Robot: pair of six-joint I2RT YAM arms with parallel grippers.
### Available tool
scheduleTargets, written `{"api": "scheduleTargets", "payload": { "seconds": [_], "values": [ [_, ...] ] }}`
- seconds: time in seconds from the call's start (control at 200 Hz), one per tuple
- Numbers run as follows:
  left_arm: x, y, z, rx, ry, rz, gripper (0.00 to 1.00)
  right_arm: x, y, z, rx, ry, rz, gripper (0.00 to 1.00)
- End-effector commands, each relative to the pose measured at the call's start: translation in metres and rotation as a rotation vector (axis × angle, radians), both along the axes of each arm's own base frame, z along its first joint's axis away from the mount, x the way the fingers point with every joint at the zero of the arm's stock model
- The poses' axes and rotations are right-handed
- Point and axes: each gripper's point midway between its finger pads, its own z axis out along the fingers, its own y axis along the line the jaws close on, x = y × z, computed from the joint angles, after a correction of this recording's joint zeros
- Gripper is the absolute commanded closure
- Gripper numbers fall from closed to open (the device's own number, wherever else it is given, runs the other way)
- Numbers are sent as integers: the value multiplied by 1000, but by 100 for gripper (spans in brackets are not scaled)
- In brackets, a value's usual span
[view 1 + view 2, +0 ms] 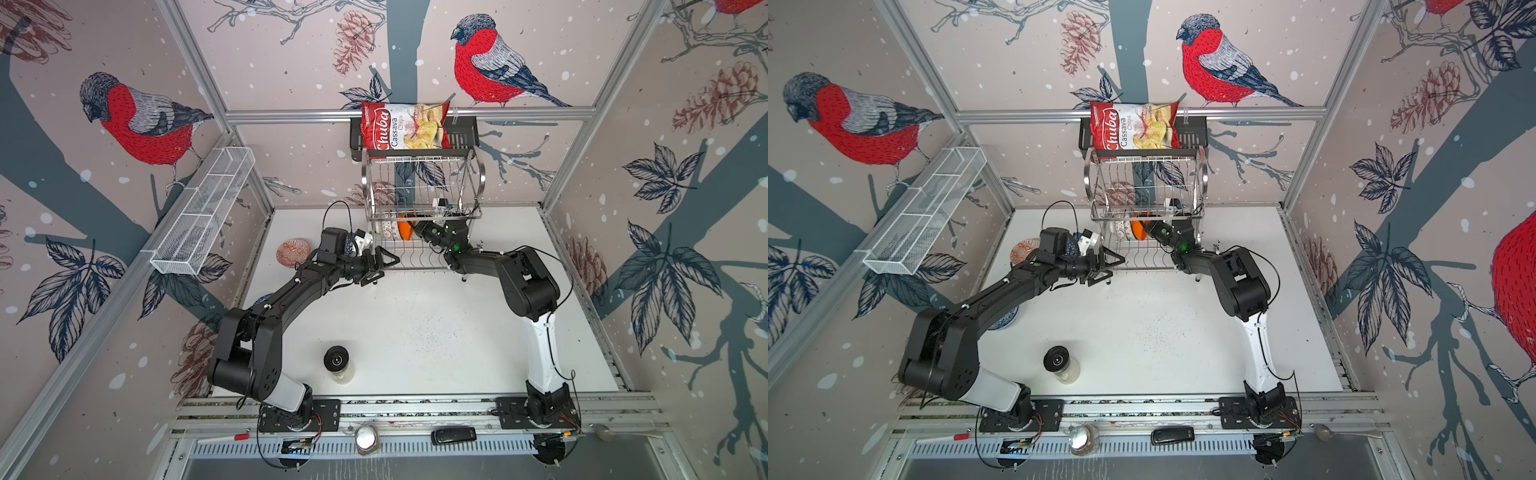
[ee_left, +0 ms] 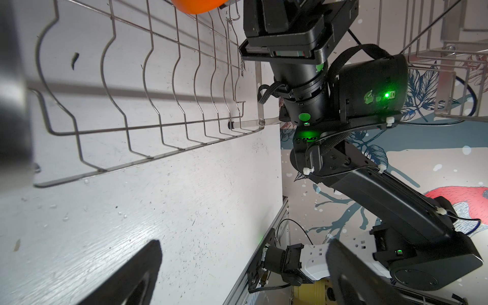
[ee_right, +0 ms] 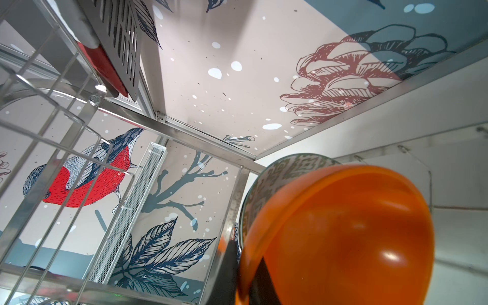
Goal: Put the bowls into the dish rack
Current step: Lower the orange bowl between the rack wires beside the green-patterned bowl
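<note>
Though unseen from wrists, red-orange bowl (image 1: 293, 252).

The black-and-white left arm (image 1: 286, 295) stretches from its base at 7 o'clock toward 1 o'clock. Its black parallel left gripper (image 1: 387, 270) is spread wide and empty, pointing to 3 o'clock. The matching right arm (image 1: 540, 345) rises from 5 o'clock, folds at the elbow and reaches toward 10 o'clock. Its black right gripper (image 1: 417, 227) is pinched on a plain orange bowl (image 3: 356, 237).
</note>
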Motion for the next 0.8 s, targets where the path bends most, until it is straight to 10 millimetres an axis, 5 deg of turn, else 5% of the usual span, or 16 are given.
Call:
{"api": "scheduleTargets", "payload": {
  "seconds": [0.0,0.795],
  "values": [
    [1,-2,5,-9,-21,-17,3,0,5,-2,-3,-2,25,98],
    [2,-3,-1,-5,-7,-19,3,1,17,-20,-32,31,60,96]
  ]
}}
